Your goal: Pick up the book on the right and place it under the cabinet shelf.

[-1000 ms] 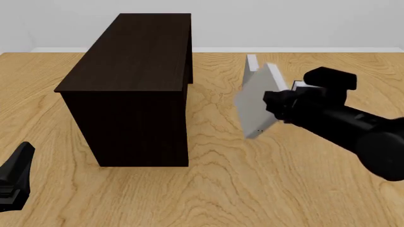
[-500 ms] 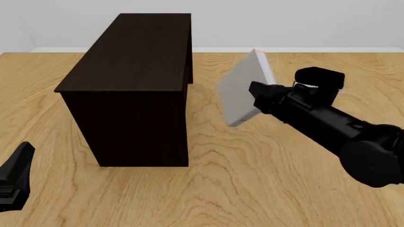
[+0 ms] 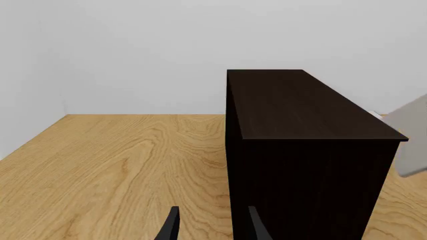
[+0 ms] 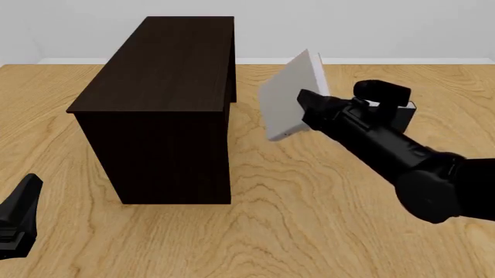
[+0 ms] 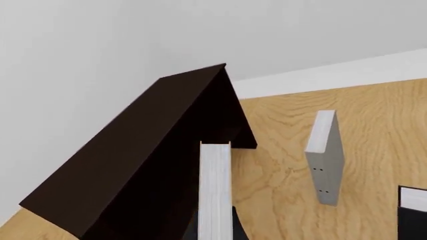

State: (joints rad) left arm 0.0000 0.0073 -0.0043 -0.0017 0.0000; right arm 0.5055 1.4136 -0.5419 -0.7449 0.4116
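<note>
Right pincer clenched on the grey book, carried tilted above the bench beside the dark cabinet, likely lining up for its opening. Left pincer idle, parted, empty.

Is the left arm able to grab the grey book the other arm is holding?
Probably not. The left gripper sits low at the near left corner, and the cabinet shelf stands between it and the book, which the right gripper holds up in the air on the cabinet's right side.
</note>
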